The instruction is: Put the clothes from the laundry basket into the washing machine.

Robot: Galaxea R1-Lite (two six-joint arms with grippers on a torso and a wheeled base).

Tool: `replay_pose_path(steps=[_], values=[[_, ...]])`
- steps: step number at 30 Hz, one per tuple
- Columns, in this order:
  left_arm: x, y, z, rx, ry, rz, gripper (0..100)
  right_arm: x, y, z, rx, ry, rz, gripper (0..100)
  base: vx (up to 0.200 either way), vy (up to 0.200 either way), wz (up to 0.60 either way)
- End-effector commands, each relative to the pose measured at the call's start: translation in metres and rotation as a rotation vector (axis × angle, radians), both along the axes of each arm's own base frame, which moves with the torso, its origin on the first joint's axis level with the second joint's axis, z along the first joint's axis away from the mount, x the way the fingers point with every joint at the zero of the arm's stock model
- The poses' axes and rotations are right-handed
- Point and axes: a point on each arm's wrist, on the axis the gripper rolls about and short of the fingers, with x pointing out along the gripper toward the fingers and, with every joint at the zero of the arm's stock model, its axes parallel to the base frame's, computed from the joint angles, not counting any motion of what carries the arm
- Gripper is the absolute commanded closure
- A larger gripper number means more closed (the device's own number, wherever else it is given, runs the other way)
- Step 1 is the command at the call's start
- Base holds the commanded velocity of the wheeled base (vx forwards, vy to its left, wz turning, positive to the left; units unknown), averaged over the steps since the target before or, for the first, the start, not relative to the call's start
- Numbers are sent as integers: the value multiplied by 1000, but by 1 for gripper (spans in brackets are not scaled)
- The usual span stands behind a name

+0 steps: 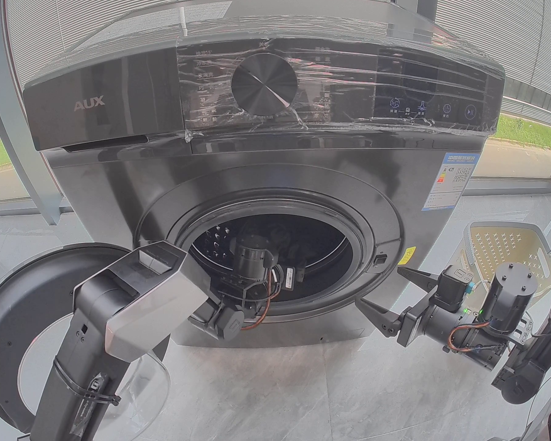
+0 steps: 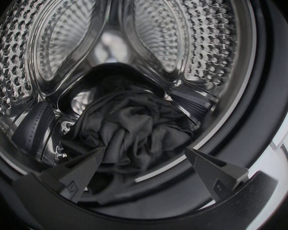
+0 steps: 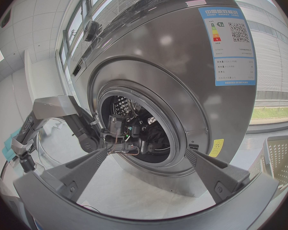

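Faces a grey washing machine (image 1: pixel 275 173), round door (image 1: pixel 18 313) open at left. Has left arm (image 1: pixel 141 301) poked into the drum mouth. Holds right end effector (image 1: pixel 379 286), jaws apart, above the floor (image 1: pixel 300 387) near a pale laundry basket (image 1: pixel 508 246).

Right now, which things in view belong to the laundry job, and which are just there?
Job: washing machine, its open door, dark clothes in the drum, laundry basket, left end effector, right end effector.
Just there: control dial, energy label, yellow sticker.
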Motion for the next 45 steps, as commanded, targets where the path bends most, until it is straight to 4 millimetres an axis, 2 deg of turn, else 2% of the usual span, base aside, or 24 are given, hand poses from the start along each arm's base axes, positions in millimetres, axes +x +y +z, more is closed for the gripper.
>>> replay_pose_path(steps=[1, 8, 10, 13, 14, 15, 18, 22, 25, 26, 28, 31, 37, 41, 45], values=[[-51, -11, 32, -13, -22, -80, 0, -1, -1, 0, 0, 0, -1, 0, 0, 0, 0], [-95, -3, 38, 0, 0, -127, 0, -1, -1, 0, 0, 2, -1, 0, 0, 0, 0], [-99, -1, 39, 1, 1, -130, 0, -1, -2, 0, 0, 3, -3, 0, 0, 0, 0], [-125, 11, 47, -10, 1, -147, 0, -1, -3, 0, 0, 3, -10, 0, 0, 0, 0], [-125, 11, 47, -10, 1, -147, 0, -1, -3, 0, 0, 3, -10, 0, 0, 0, 0], [-139, 17, 54, -24, -10, -157, 0, -1, -4, 0, -1, 5, -12, 0, 0, 0, 0], [-160, 29, 64, -50, -36, -172, 0, -1, -5, 0, -1, 7, -15, 0, 0, 0, 0], [-184, 44, 83, -98, -81, -183, 0, -3, -10, 5, 9, -9, -29, 0, 0, 0, 0], [-192, 50, 94, -136, -96, -175, 0, -5, -12, 8, 14, -18, -35, 0, 0, 0, 0], [-202, 56, 106, -182, -105, -176, 0, -9, -15, 11, 17, -24, -33, 0, 0, 0, 0], [-212, 66, 118, -223, -113, -172, 0, -12, -20, 12, 17, -24, -46, 0, 0, 0, 0], [-227, 79, 124, -242, -105, -172, 0, -13, -26, 12, 14, -20, -63, 0, 0, 0, 0], [-240, 101, 130, -235, -127, -105, 0, -21, -41, 14, 13, -21, -105, 0, 0, 0, 0], [-247, 124, 127, -179, -131, -63, 0, -26, -52, 20, 21, -43, -140, 0, 0, 0, 0], [-253, 134, 135, -188, -171, -53, 0, -36, -59, 23, 26, -49, -148, 0, 0, 0, 0]])
